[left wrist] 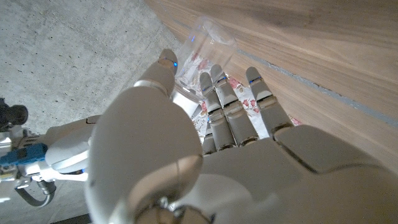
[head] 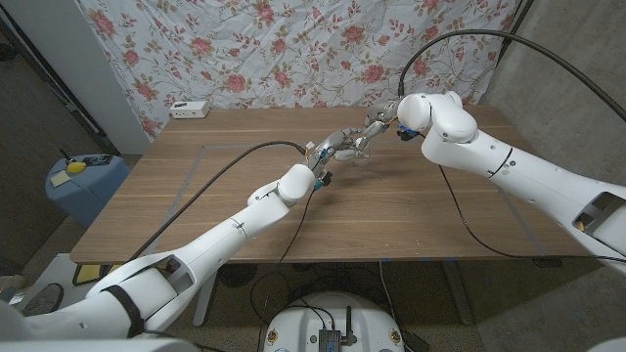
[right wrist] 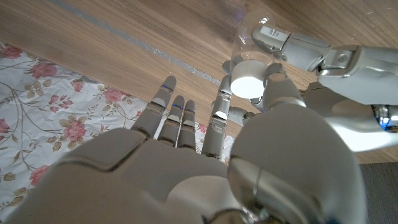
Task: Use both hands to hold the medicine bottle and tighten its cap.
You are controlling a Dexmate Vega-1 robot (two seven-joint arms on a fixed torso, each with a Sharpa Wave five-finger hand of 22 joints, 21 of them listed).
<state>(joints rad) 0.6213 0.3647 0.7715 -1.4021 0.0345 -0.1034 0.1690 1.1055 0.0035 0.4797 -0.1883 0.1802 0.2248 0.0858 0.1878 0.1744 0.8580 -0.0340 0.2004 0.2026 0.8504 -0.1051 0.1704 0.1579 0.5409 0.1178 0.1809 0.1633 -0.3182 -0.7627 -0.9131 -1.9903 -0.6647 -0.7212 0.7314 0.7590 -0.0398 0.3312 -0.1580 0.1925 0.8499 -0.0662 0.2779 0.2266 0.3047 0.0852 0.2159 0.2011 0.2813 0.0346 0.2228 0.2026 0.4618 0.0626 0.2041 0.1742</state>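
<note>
The medicine bottle (right wrist: 247, 38) is clear plastic with a white cap (right wrist: 249, 81). In the head view it shows faintly, bottle (head: 360, 144), above the middle of the far half of the table, between my two hands. My left hand (head: 335, 147) grips the clear body; its fingers (left wrist: 225, 102) curl round the bottle (left wrist: 209, 45). My right hand (head: 381, 123) comes in from the right, and its thumb and a finger (right wrist: 219, 115) pinch the cap from both sides. Left fingertips (right wrist: 283, 43) press on the bottle's wall.
A small white box (head: 189, 109) lies at the table's far left edge. A blue bin (head: 84, 183) stands on the floor left of the wooden table (head: 411, 220). Black cables run along both arms. A floral cloth (head: 293, 49) hangs behind.
</note>
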